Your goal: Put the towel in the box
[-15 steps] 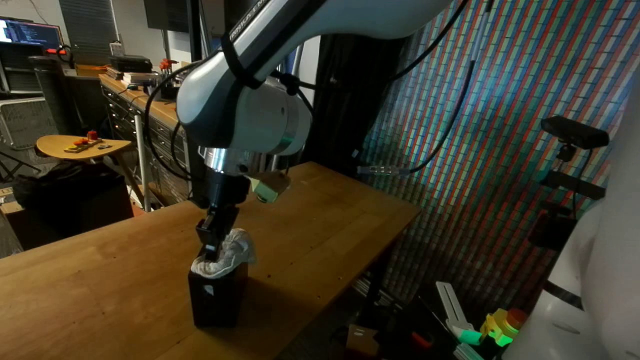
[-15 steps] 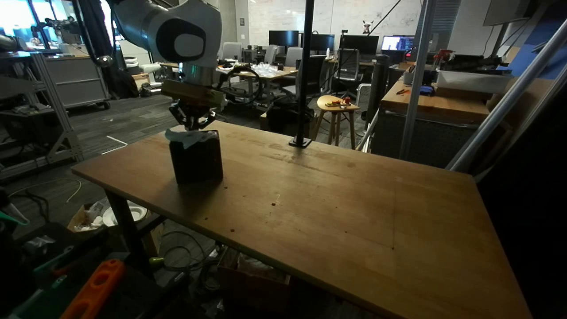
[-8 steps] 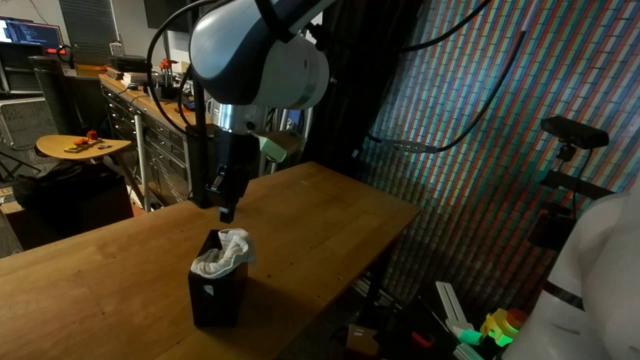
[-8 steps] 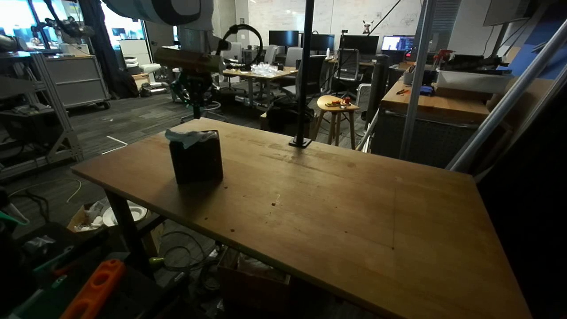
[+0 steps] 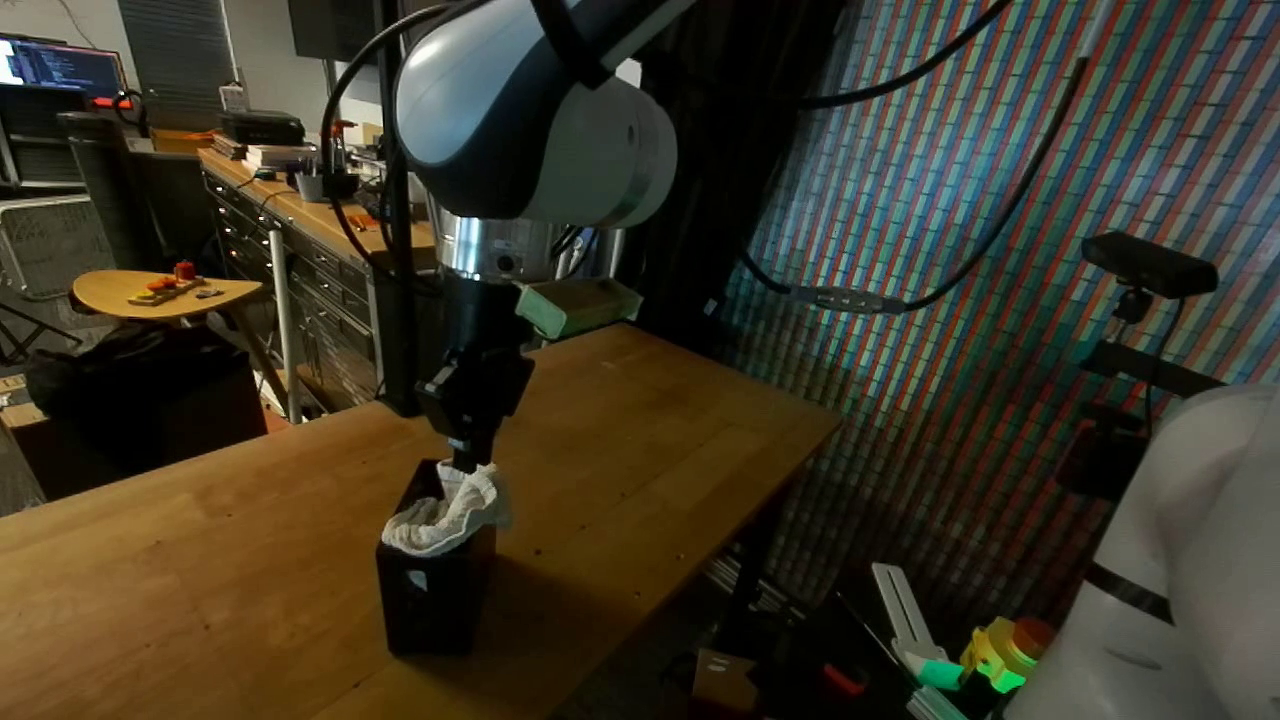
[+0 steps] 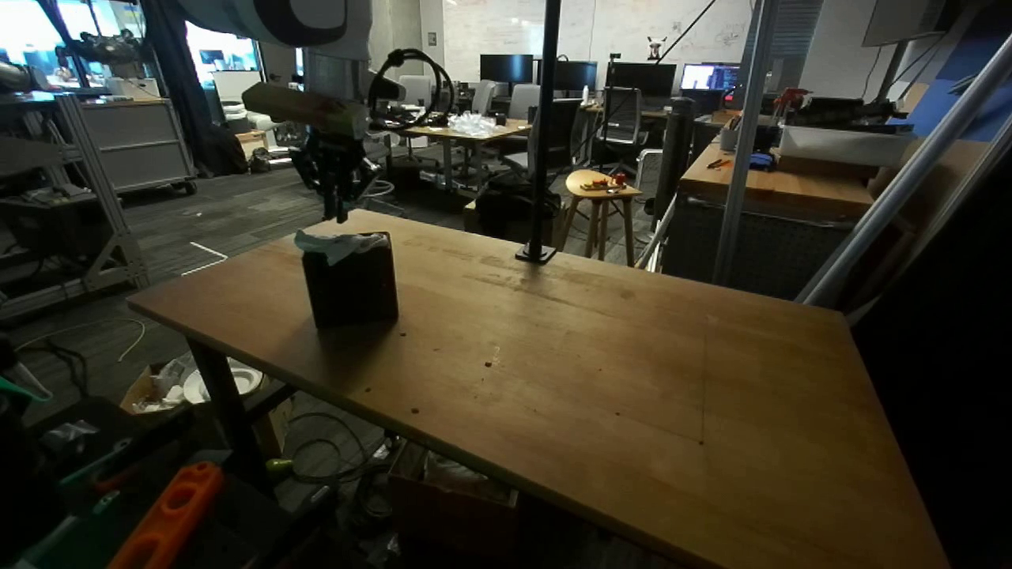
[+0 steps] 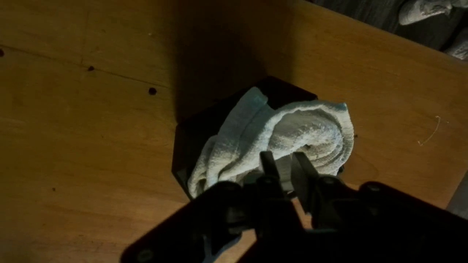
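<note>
So the towel (image 7: 234,157) is in the box (image 5: 430,610), bunched up in the open top with one side flopping over the rim. How deep it goes, I can't tell. The box is upright on the wooden table (image 5: 250,560). In the wrist view the towel's long axis runs lower left to upper right, with a folded corner poking toward the top; in an exterior view the towel (image 6: 340,246) hangs a flap down the box's side. The gripper (image 7: 282,155) is right over it, pointing down, fingers a little apart, tips just clear of the towel. Under the table there's a cardboard carton (image 6: 451,514) with something pale in it. Writing-wise: the box has a little pale patch (image 5: 417,579), too small to read, and the monitor (image 5: 70,72) in back shows text lines, same deal.
</note>
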Available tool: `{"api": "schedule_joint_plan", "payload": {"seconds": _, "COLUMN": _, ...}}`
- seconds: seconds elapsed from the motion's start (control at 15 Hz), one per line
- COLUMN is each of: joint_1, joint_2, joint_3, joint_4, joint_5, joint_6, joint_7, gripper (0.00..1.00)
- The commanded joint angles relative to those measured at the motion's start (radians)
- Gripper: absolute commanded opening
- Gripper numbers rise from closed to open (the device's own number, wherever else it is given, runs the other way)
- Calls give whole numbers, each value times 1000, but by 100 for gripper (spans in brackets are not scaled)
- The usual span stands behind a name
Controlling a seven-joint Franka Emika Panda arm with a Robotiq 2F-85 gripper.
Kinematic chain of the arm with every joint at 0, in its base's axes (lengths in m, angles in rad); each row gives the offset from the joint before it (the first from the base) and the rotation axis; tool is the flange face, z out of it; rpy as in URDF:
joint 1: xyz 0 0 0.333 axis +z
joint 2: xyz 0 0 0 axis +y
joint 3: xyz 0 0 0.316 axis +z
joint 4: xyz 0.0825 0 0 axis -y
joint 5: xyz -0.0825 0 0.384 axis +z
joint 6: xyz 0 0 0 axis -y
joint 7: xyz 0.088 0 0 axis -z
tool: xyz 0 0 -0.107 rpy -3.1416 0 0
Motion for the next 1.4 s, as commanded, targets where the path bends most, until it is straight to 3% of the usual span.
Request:
{"api": "schedule_joint_plan", "payload": {"seconds": 0.0, "joint_1": 22, "joint_2": -30, "joint_3": -19, "joint_4": -47, "joint_5": 49, "joint_6": 56, "joint_7": 59, "gripper": 46}}
{"api": "schedule_joint_plan", "payload": {"seconds": 0.13, "joint_1": 21, "joint_2": -29, "joint_3": -22, "joint_4": -62, "joint_5": 63, "joint_6": 81, "joint_7": 68, "gripper": 52}}
{"api": "schedule_joint_plan", "payload": {"seconds": 0.53, "joint_1": 24, "joint_2": -17, "joint_3": -25, "joint_4": -99, "joint_5": 101, "joint_6": 148, "joint_7": 69, "gripper": 42}}
{"api": "schedule_joint_plan", "payload": {"seconds": 1.0, "joint_1": 22, "joint_2": -9, "joint_3": -28, "joint_4": -129, "joint_5": 117, "joint_6": 184, "joint_7": 59, "gripper": 43}}
{"api": "schedule_joint_plan", "payload": {"seconds": 1.07, "joint_1": 22, "joint_2": -6, "joint_3": -29, "joint_4": -125, "joint_5": 115, "joint_6": 184, "joint_7": 58, "gripper": 37}}
{"api": "schedule_joint_plan", "payload": {"seconds": 1.13, "joint_1": 22, "joint_2": -5, "joint_3": -29, "joint_4": -122, "joint_5": 116, "joint_6": 183, "joint_7": 57, "gripper": 19}}
{"api": "schedule_joint_plan", "payload": {"seconds": 1.33, "joint_1": 23, "joint_2": -4, "joint_3": -29, "joint_4": -108, "joint_5": 108, "joint_6": 173, "joint_7": 59, "gripper": 2}}
